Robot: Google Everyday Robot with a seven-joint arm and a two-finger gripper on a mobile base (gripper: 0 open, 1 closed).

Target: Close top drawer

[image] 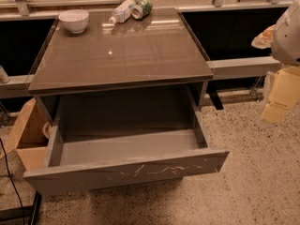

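The top drawer (126, 172) is pulled far out of the grey-brown cabinet (122, 55). Its flat front panel has no handle and carries pale scratch marks across its middle. The drawer's inside (126, 146) looks empty. My gripper (280, 97) hangs at the far right edge of the view, above the floor, to the right of the cabinet and well apart from the drawer. It touches nothing that I can see. The arm's white body (288, 32) shows above it.
On the cabinet top stand a white bowl (74, 19) at the back left, and a plastic bottle (122, 11) and a green can (142, 8) lying at the back. A cardboard box (26, 135) sits left of the cabinet. Speckled floor (253, 182) lies to the right.
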